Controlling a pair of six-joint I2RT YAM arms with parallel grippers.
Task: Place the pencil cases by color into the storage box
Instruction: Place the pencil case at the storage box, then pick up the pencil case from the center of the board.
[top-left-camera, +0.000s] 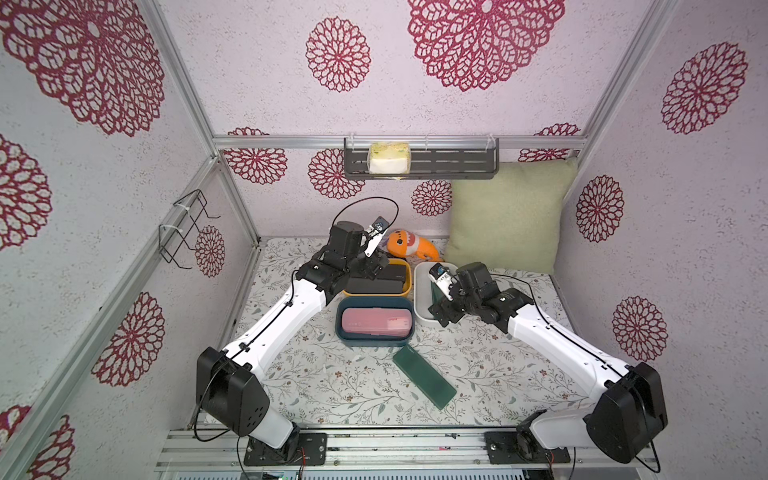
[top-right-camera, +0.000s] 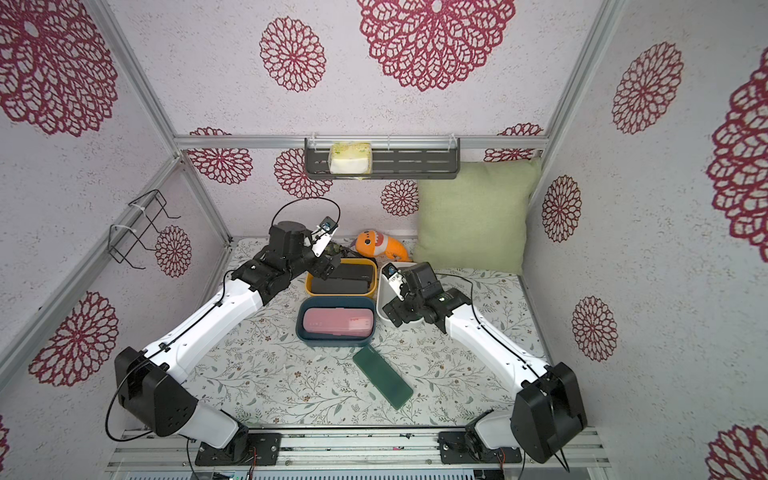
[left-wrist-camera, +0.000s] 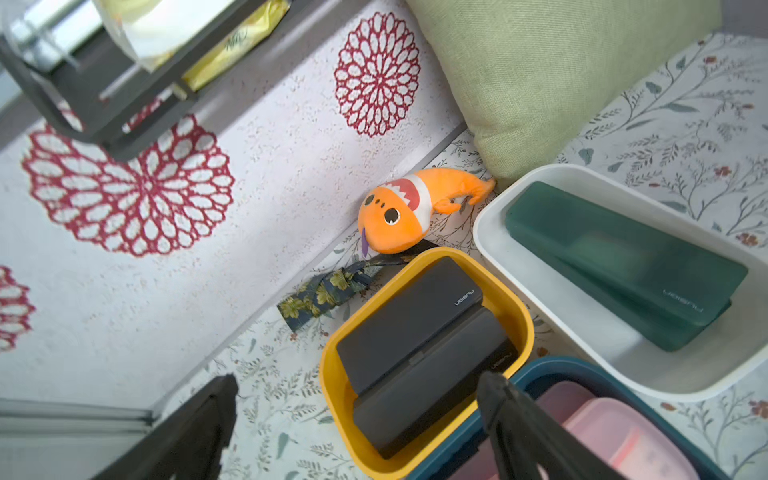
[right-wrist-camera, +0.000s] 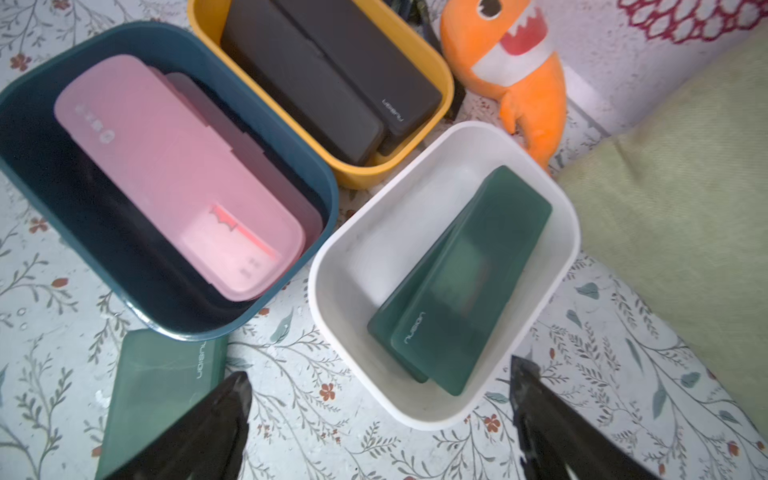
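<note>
Three open storage box tubs stand together at the back of the table. Black pencil cases (top-left-camera: 382, 282) lie in the yellow tub (left-wrist-camera: 332, 386). Pink cases (top-left-camera: 376, 324) fill the dark blue tub (right-wrist-camera: 328, 199). Two dark green cases (right-wrist-camera: 457, 282) lean in the white tub (right-wrist-camera: 353, 291). Another dark green case (top-left-camera: 424, 382) lies flat on the table in front of the blue tub, also in a top view (top-right-camera: 382, 382). My left gripper (left-wrist-camera: 358, 384) hangs open over the yellow tub's left end. My right gripper (right-wrist-camera: 380, 378) is open and empty above the white tub's near end.
An orange plush fish (top-left-camera: 409, 245) and a patterned cloth strip (left-wrist-camera: 332, 286) lie behind the tubs. A green cushion (top-left-camera: 507, 216) leans in the back right corner. A shelf (top-left-camera: 419, 164) hangs on the back wall, a wire rack (top-left-camera: 187, 228) on the left wall.
</note>
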